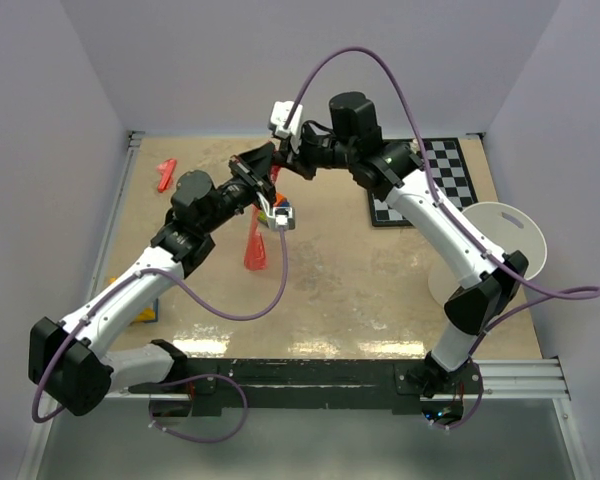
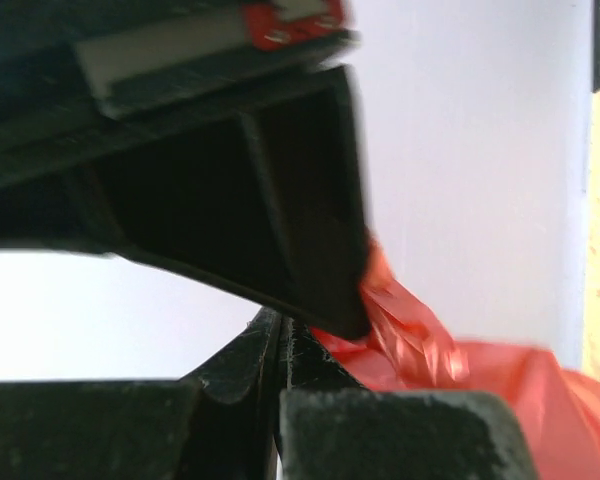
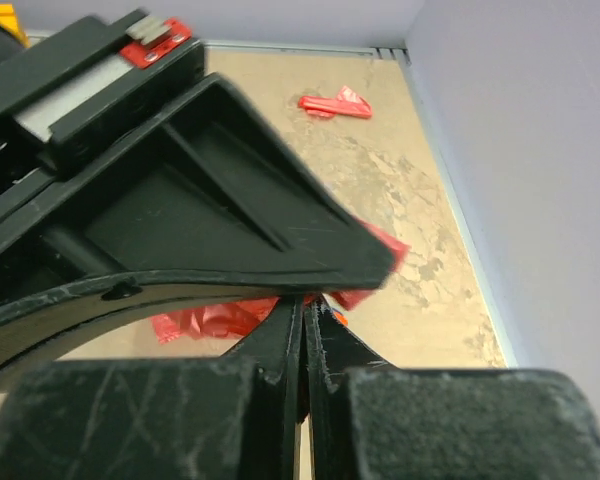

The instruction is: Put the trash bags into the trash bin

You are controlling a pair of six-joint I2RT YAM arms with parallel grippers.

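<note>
A red-pink trash bag [image 1: 255, 248] hangs bunched into a narrow strip above the middle of the table, its top at the point where both grippers meet. My left gripper [image 1: 265, 190] is shut, with crinkled red film [image 2: 430, 350] coming out just right of its tips [image 2: 282, 325]. My right gripper [image 1: 280, 178] is also shut [image 3: 305, 305], and red film [image 3: 210, 322] shows at its tips behind the other gripper's black body [image 3: 200, 210]. The white trash bin [image 1: 505, 235] stands at the right edge, partly hidden by the right arm.
A black-and-white checkerboard [image 1: 420, 180] lies at the back right. A small bunched red trash bag lies near the back left wall, also in the right wrist view [image 3: 335, 104]. Something yellow [image 1: 145, 310] peeks out under the left arm. Walls enclose three sides.
</note>
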